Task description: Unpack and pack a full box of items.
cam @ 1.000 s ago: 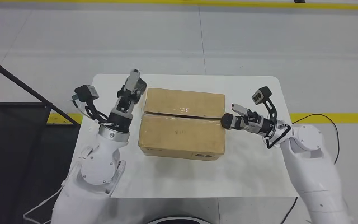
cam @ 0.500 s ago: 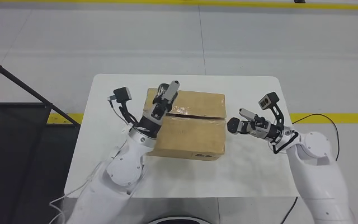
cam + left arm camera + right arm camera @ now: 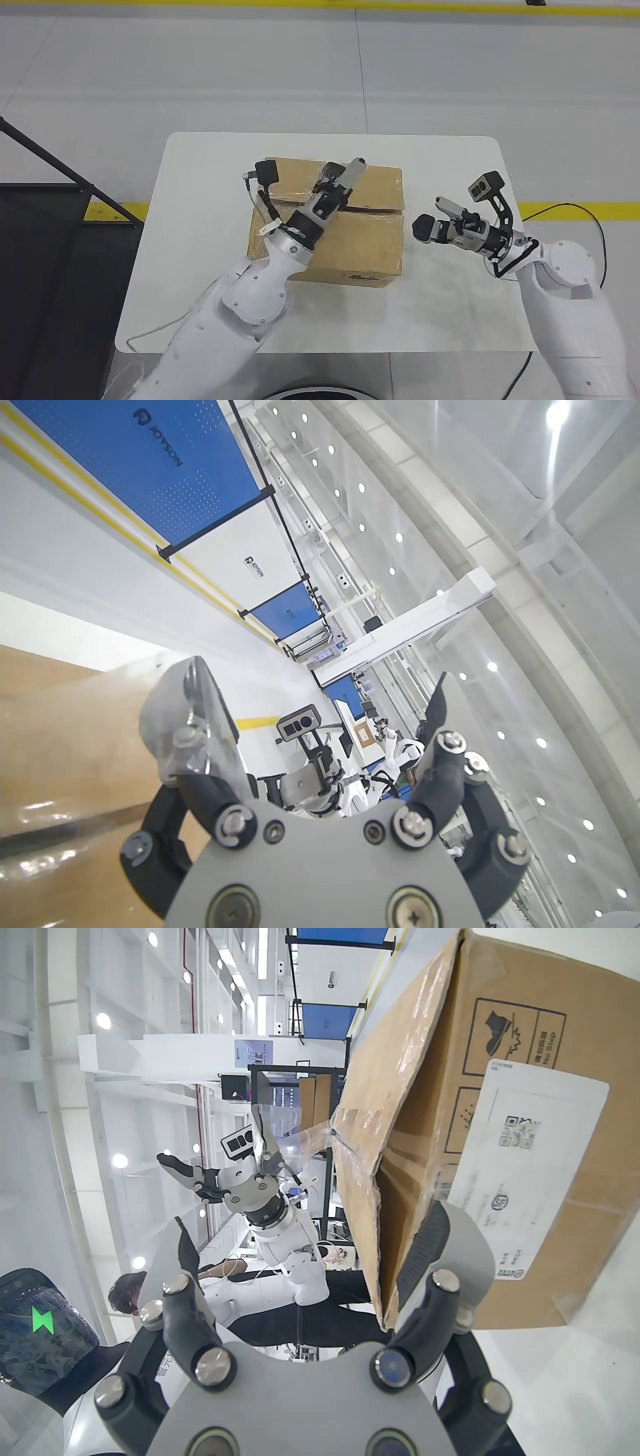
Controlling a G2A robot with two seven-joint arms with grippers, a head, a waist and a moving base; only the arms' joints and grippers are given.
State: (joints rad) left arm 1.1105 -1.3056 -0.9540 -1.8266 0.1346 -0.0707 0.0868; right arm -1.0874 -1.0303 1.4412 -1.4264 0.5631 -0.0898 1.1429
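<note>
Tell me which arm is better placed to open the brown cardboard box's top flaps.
Likely left. The left gripper hovers open over the centre seam on top of the brown cardboard box. The right gripper, also open, sits beside the box's end wall, apart from it.

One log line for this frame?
box: flaps closed, on table | left claw: open, over top seam | right claw: open, beside box end

Left claw (image 3: 320,705) spread wide, arm stretched forward — right claw (image 3: 305,1248) parted, aimed inward
</note>
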